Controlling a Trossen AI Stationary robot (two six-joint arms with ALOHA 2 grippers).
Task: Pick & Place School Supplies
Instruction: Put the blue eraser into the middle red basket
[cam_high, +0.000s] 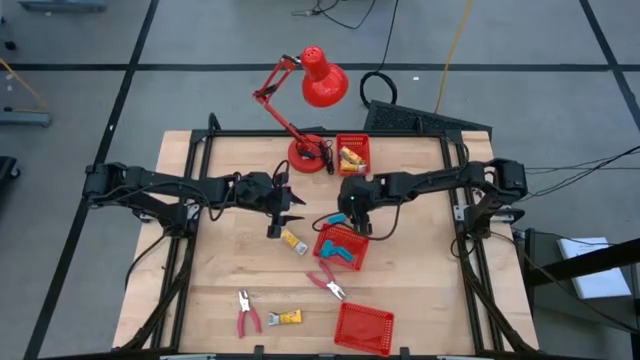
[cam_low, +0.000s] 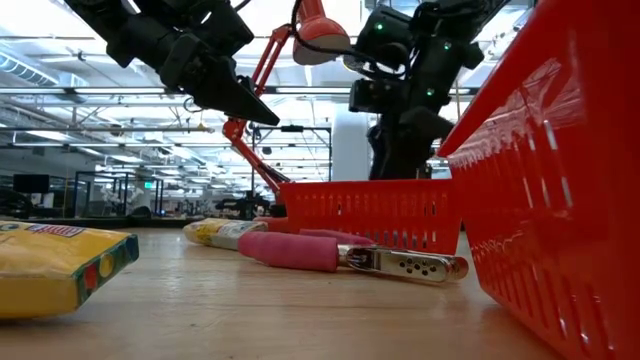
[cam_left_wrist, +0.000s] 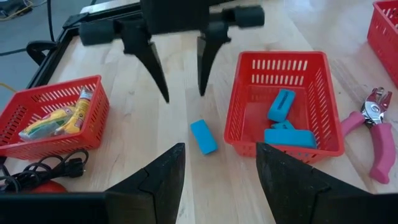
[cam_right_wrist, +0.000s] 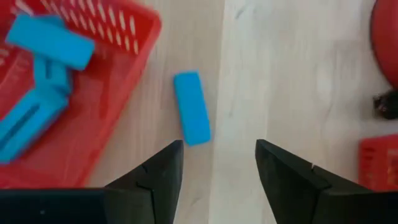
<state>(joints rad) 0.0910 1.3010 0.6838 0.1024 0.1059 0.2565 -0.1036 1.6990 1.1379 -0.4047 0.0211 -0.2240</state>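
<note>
A loose light-blue block lies flat on the wood beside the middle red basket; the left wrist view shows the block too. Several more blue blocks lie in that basket. My right gripper hovers open just above the loose block, and its open fingers also show in the left wrist view. My left gripper is open, raised left of the block and facing it. Yellow tubes and two red-handled pliers lie on the table.
A far basket holds yellow pieces. A third red basket stands at the near edge. The red desk lamp stands on its base at the far side, with its cord beside it. A black frame borders the table.
</note>
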